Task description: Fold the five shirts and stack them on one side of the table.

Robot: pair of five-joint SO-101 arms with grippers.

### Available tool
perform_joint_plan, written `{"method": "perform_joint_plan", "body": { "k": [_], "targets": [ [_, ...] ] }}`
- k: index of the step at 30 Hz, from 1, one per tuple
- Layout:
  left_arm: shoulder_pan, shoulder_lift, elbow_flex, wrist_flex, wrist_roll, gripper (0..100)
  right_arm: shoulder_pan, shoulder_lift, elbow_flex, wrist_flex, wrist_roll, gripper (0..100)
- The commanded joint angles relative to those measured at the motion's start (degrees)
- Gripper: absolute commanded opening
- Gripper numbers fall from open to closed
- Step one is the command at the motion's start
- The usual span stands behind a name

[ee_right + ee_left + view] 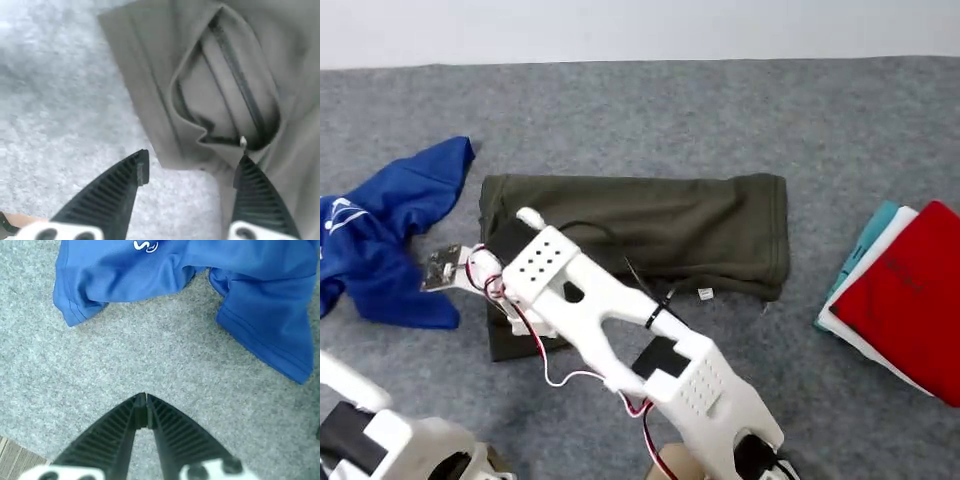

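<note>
1. The green shirt (650, 230) lies in the middle of the table (670, 110); it is partly folded into a long shape; one flap pokes out under my right arm.
2. I think this shirt is soft, light and floppy; it will sag and bend when I lift it; it will not break, but it can slip out of its fold.
3. I think the best place to grab is the edge by the neck hole (225, 95); the cloth is thicker there, so a pinch should hold well.
4. My right gripper (194, 167) is partly open; it holds nothing; one finger is over the bare table just beside the shirt's edge, and the other is over the shirt by the neck hole; I cannot tell if either one touches the cloth.
5. My left gripper (146, 405) is pressed together with nothing in it; it hangs over bare table near the blue shirt (200, 275), not touching it.
6. The blue shirt is crumpled up at one side of the table; it looks soft and floppy too.
7. The pile of folded shirts (910, 290) sits at the other side, well apart from the green shirt; a red one is on top.
</note>
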Motion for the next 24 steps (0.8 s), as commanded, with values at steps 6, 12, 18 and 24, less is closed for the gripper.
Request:
{"method": "perform_joint_plan", "body": {
  "k": [6, 12, 18, 24],
  "targets": [
    [-0.1, -0.5, -0.1, -0.7, -0.5, 1, 0.7, 6.7, -0.5, -7.6, 5.5, 25.8],
    [-0.2, -0.6, -0.1, -0.6, -0.5, 1, 3.2, 7.5, -0.5, -8.8, 6.5, 3.2],
    [-0.1, -0.3, -0.1, -0.8, -0.5, 1, 6.7, 7.5, -8.2, -5.8, 6.6, 1.4],
    [0.0, -0.2, -0.1, -1.0, -0.5, 1, 9.7, 8.0, -17.6, -3.4, 6.6, 1.4]
  ]
}}
